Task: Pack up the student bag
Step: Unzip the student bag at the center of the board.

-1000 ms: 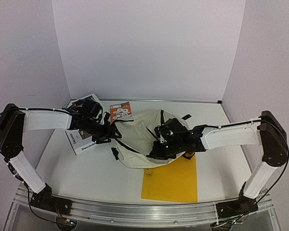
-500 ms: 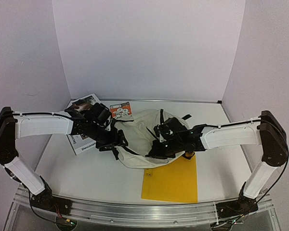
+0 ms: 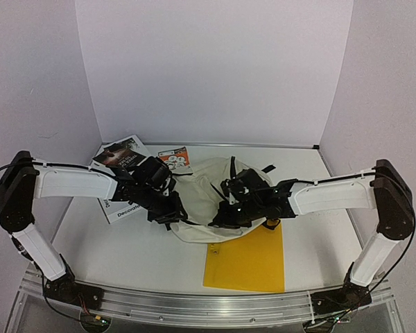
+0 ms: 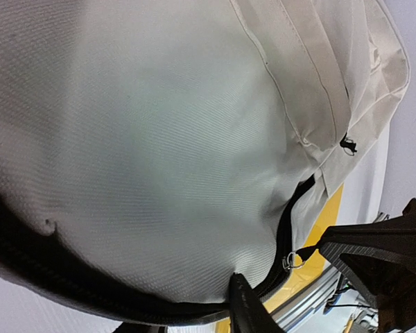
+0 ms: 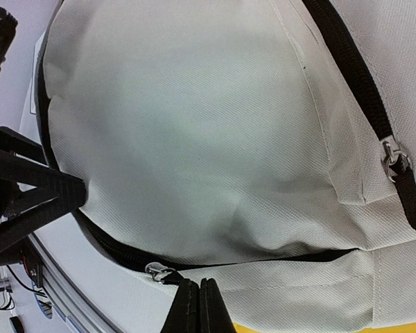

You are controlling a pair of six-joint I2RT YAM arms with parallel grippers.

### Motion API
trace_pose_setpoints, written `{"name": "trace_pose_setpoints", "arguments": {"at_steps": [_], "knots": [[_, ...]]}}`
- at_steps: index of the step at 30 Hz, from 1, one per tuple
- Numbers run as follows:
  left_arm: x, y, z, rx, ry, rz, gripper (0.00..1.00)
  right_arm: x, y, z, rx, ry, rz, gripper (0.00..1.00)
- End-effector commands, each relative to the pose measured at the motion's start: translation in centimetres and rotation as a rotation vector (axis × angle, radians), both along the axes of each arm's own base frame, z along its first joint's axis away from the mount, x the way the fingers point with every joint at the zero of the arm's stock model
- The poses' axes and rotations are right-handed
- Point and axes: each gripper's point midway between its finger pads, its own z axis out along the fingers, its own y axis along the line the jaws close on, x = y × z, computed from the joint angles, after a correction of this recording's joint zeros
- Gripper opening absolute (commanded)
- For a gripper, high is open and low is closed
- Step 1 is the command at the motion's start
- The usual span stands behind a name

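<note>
the bag (image 3: 197, 187) lies flat near the middle of the table (image 3: 125, 243), cream with black trim, both arms reaching in over it from either side. its near edge overlaps the far end of a yellow sheet (image 3: 246, 267) lying on the table in front of it.

the left hand (image 3: 172, 211) sits at the bag's near-left edge, right against the fabric. from its own camera only one dark finger (image 4: 248, 309) shows clearly, just under the black zipper (image 4: 90, 288) that runs along the bag's rim; whether this hand is spread or pinching the bag, i cannot tell.

the right hand (image 5: 198, 283) is at the bag's near edge, just right of the left one, the two close but apart. its fingers are pressed together, tips up against the fabric just below the zipper, with a metal zipper pull (image 5: 159, 271) just beside them. the pull's black tab is held between the fingers. a second pull (image 5: 394, 154) hangs further along on the front pocket.

a book (image 3: 114, 208) lies at the table's left, partly under the left arm, and a small orange booklet (image 3: 175, 159) lies by the bag's far-left edge.
</note>
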Motion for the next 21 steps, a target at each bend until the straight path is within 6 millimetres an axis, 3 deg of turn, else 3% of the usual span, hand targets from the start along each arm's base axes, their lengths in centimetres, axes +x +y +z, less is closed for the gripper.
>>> {"name": "trace_pose_setpoints", "arguments": {"at_steps": [1,3,7,18,21], "knots": [[0.7,-1.2,1.2,-0.033,-0.038,0.004,0.22,1.0,0.4,1.9,0.035,-0.047,-0.025,0.00],[0.6,-0.9,1.1,-0.025,-0.039,0.013,0.11,1.4,-0.1,1.7,0.019,-0.060,-0.053,0.00],[0.3,-0.3,0.8,-0.009,-0.042,0.009,0.01,2.3,-1.4,1.4,-0.038,-0.087,-0.122,0.00],[-1.1,0.8,-1.0,0.048,-0.059,-0.102,0.00,5.6,-1.5,1.0,-0.142,-0.146,-0.168,0.00],[-1.0,1.4,-1.0,0.073,-0.071,-0.091,0.00,5.9,-1.6,-0.1,-0.174,-0.135,-0.159,0.00]]}}
